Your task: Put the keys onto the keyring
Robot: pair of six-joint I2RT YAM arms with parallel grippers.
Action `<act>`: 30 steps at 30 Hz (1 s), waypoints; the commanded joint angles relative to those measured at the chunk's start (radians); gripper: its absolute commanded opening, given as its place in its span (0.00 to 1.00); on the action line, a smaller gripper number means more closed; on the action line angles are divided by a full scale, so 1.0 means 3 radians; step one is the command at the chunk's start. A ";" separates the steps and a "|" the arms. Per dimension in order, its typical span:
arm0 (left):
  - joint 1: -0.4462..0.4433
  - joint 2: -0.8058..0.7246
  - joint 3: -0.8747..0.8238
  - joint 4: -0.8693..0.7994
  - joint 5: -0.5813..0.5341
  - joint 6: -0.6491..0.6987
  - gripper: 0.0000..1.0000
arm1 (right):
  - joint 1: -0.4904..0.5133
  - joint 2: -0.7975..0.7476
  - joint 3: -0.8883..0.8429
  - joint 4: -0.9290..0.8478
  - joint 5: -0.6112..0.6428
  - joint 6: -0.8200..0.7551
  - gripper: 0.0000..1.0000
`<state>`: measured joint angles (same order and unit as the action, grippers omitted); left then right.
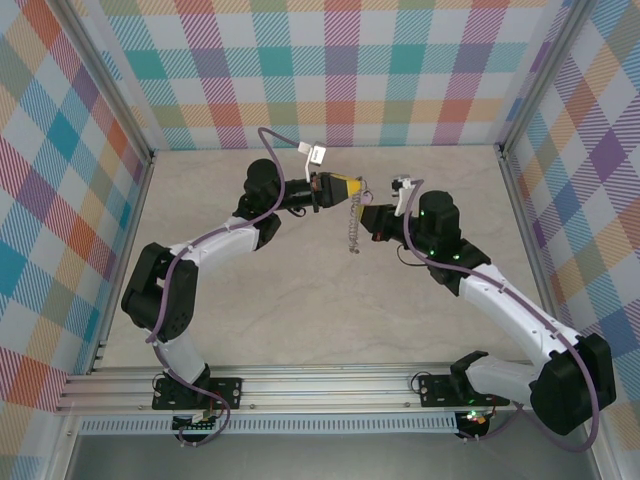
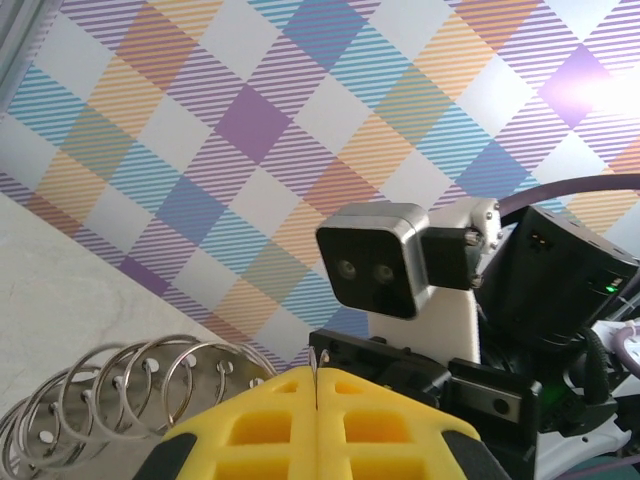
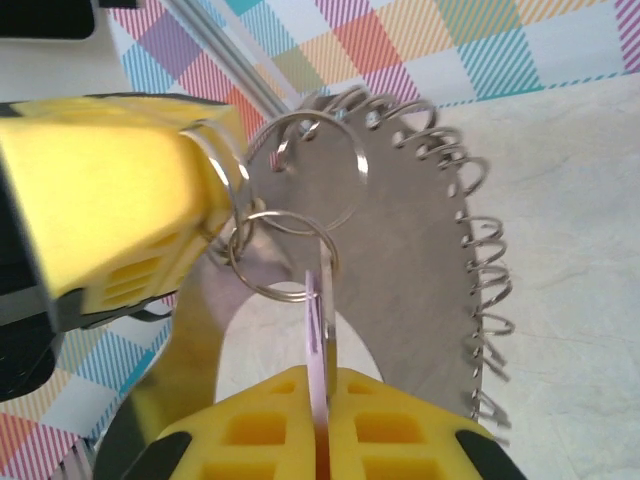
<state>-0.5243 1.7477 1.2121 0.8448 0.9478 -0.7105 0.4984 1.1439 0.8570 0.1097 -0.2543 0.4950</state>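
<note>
Right wrist view: the right gripper [image 3: 320, 425] clamps the lilac key [image 3: 318, 330], whose twelve o'clock tip meets a split ring [image 3: 285, 255] on the keyring [image 3: 400, 260]. The left gripper [image 2: 316, 395] pinches that keyring, and a slight twist could slip the key off.

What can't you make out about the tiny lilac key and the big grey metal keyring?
- Tiny lilac key: right wrist view, edge-on, lower part buried between right gripper pads.
- Large grey metal keyring: top view, too small for detail.
- Keyring, left wrist view: mostly behind left gripper, cut by frame bottom.
</note>
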 commanded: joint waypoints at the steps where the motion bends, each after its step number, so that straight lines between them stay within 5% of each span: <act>1: -0.0016 -0.0007 -0.0020 0.0255 -0.0036 -0.0025 0.00 | 0.0016 -0.0055 0.0073 -0.0049 -0.0012 -0.0058 0.05; 27: -0.0030 0.0012 -0.0089 0.0518 -0.0192 -0.0229 0.00 | 0.0231 0.0184 0.0263 -0.0034 -0.0139 -0.0016 0.00; 30: -0.0029 0.0013 -0.0093 0.0523 -0.0206 -0.0232 0.00 | 0.0225 0.0072 0.0252 -0.0188 -0.0029 -0.0068 0.26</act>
<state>-0.5243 1.7527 1.1843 0.9211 0.8955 -0.7708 0.5541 1.2015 0.9100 0.0883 -0.2726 0.4881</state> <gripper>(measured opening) 0.050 0.226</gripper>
